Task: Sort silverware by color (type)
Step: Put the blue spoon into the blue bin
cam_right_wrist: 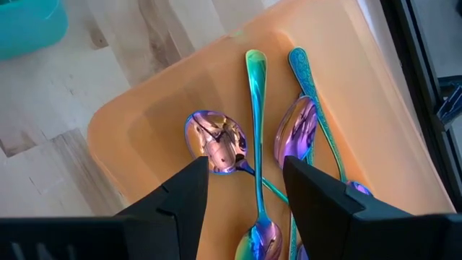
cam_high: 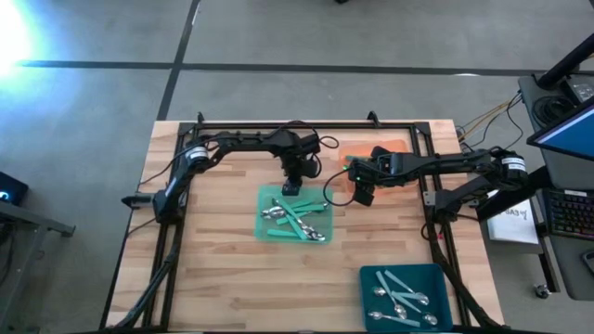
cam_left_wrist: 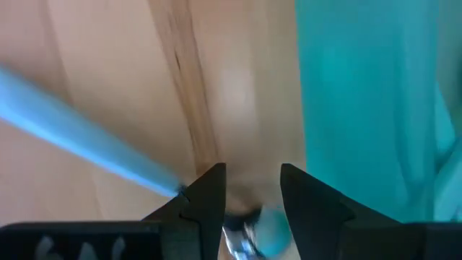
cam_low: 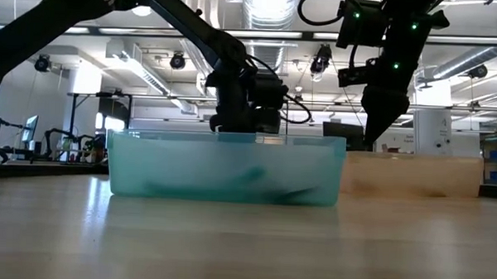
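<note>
Several silver spoons with teal handles lie in the green tray (cam_high: pixel 295 215) at the table's middle. My left gripper (cam_high: pixel 292 186) hangs over that tray's far edge and is open. In its wrist view (cam_left_wrist: pixel 253 189) the tray wall (cam_left_wrist: pixel 368 108) is beside the fingers. My right gripper (cam_high: pixel 363 192) is open just above the near end of the orange tray (cam_high: pixel 373 151). In its wrist view (cam_right_wrist: pixel 245 180) several iridescent purple spoons (cam_right_wrist: pixel 216 141) lie flat in the orange tray (cam_right_wrist: pixel 144 123). More silver spoons (cam_high: pixel 401 299) lie in the dark teal tray (cam_high: pixel 408 295). My left gripper holds its two fingers open over a spoon, coming from above and pointing down. A shiny, teal bit of the spoon (cam_left_wrist: pixel 249 230) shows far back between them. A pale blue handle (cam_left_wrist: pixel 79 133) sticks out sideways past one finger (cam_left_wrist: pixel 206 191).
The dark teal tray sits at the table's near right corner. A black frame (cam_high: pixel 306 123) runs along the table's far edge, and bare wood (cam_high: pixel 209 260) lies to the near left. In the low view the green tray's wall (cam_low: pixel 227 165) hides what is in the tray.
</note>
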You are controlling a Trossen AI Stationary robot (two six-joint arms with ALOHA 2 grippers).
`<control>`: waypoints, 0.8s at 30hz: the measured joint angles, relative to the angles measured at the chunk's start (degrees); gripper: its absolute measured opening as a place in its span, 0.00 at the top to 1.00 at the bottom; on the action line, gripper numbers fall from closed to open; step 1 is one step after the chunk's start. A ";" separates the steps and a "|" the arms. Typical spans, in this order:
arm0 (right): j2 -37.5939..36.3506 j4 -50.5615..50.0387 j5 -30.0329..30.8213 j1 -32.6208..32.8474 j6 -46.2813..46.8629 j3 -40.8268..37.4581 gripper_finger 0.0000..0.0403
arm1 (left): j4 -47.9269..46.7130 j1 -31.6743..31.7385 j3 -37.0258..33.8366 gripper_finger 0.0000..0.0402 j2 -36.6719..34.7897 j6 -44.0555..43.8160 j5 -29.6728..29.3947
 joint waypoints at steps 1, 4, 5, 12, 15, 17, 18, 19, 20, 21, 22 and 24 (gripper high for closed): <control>0.00 -0.22 0.00 0.02 0.00 0.00 0.58 | -1.32 0.02 0.00 0.71 0.00 -0.12 -0.58; 0.00 -0.53 0.00 0.00 -0.02 0.00 0.58 | -2.67 0.02 -0.60 0.71 -0.07 -1.02 -2.95; 0.00 -0.51 0.02 0.00 -0.03 0.00 0.58 | -2.68 0.02 -0.70 0.71 -0.11 -1.54 -3.18; 0.00 -0.80 0.00 0.00 1.05 0.00 0.58 | -3.55 0.04 -0.70 0.71 -0.15 -1.64 -3.72; 0.00 -1.35 0.00 0.02 1.14 0.00 0.58 | -5.61 0.14 -0.70 0.71 -0.20 -1.23 -5.09; 0.00 -1.36 0.00 0.02 1.11 0.00 0.58 | -7.03 0.26 -0.70 0.71 -0.24 -1.16 -6.53; 0.00 -1.37 0.00 0.02 1.11 0.00 0.58 | -7.63 0.41 -0.70 0.71 -0.26 -1.18 -7.03; 0.00 -1.36 0.00 0.02 1.11 0.00 0.58 | -8.29 0.63 -0.70 0.71 -0.26 -1.34 -7.45; 0.00 -1.38 0.00 0.02 1.11 0.00 0.58 | -9.18 0.90 -0.70 0.71 -0.26 -1.59 -8.05; 0.00 -1.36 0.00 0.02 1.09 0.00 0.58 | -10.31 1.24 -0.73 0.71 -0.26 -1.85 -8.72; 0.00 -1.36 0.00 0.02 1.09 0.00 0.58 | -11.18 1.71 -0.85 0.71 -0.26 -2.24 -9.50; 0.00 -1.35 0.01 0.02 1.04 0.00 0.58 | -11.72 2.75 -1.30 0.71 -0.35 -3.23 -11.17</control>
